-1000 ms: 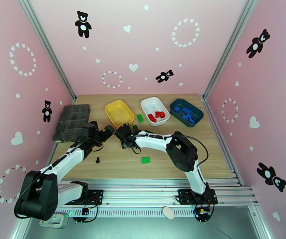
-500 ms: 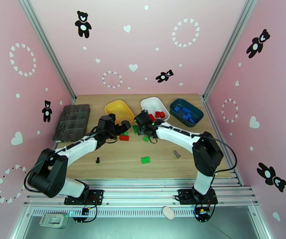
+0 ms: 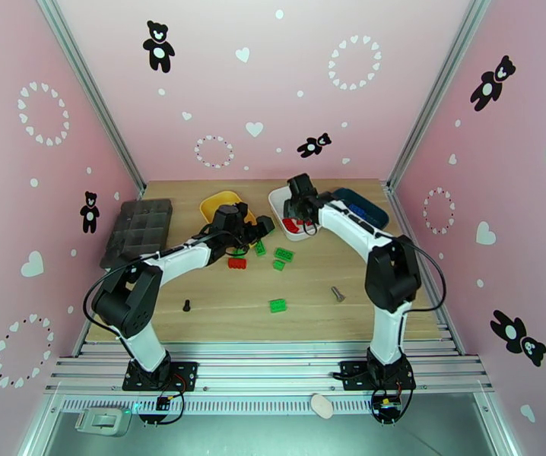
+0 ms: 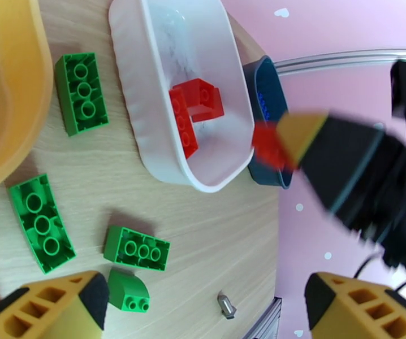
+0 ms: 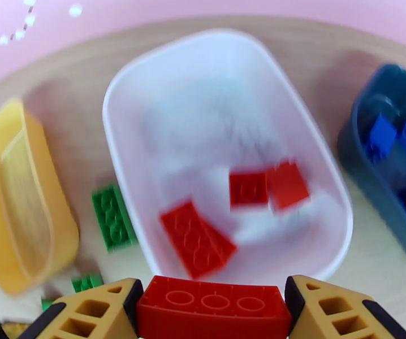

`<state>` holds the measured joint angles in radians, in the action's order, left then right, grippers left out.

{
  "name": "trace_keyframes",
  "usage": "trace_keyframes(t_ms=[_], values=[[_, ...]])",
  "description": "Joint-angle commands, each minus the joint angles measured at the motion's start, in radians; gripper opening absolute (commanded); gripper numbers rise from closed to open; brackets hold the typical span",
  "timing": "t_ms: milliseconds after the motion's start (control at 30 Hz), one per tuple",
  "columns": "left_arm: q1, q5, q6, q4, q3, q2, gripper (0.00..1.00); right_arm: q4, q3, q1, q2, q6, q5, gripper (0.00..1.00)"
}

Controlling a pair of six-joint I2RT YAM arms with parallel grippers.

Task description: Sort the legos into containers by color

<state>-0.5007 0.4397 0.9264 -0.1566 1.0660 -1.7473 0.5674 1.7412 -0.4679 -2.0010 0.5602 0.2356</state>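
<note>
on the left, your left claw hangs spread wide and empty over the loose green bricks, at 5 o'clock from the yellow tub. that tub looks bare where it shows, so i judge green is not begun. i count six green pieces on the wood, one stray green brick off toward 6 o'clock. a loose red brick lies among them.

at 12 o'clock the white tub holds three red bricks. your right claw pinches a fourth red brick above its near rim, ready to drop.

at 1 o'clock the teal tub holds the blue bricks. i see none on the table, so blue looks finished.

no brand, label or writing can be read.
</note>
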Motion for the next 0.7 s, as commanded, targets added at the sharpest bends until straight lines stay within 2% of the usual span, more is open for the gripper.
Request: trace_keyframes(t_ms=[0, 133, 300, 667], values=[[-0.002, 0.014, -0.008, 0.006, 0.038, 0.019, 0.97, 0.083, 0.100, 0.018, -0.071, -0.026, -0.030, 0.67], [-0.002, -0.030, -0.054, 0.068, 0.025, 0.082, 0.97, 0.097, 0.136, 0.019, -0.087, -0.036, -0.038, 0.76], [-0.001, -0.084, -0.100, 0.123, -0.008, 0.156, 0.98, 0.084, 0.092, 0.013, -0.038, -0.037, -0.051, 0.79], [0.005, -0.277, -0.189, 0.268, -0.099, 0.311, 0.98, 0.052, -0.030, -0.090, 0.097, -0.069, -0.035, 0.75]])
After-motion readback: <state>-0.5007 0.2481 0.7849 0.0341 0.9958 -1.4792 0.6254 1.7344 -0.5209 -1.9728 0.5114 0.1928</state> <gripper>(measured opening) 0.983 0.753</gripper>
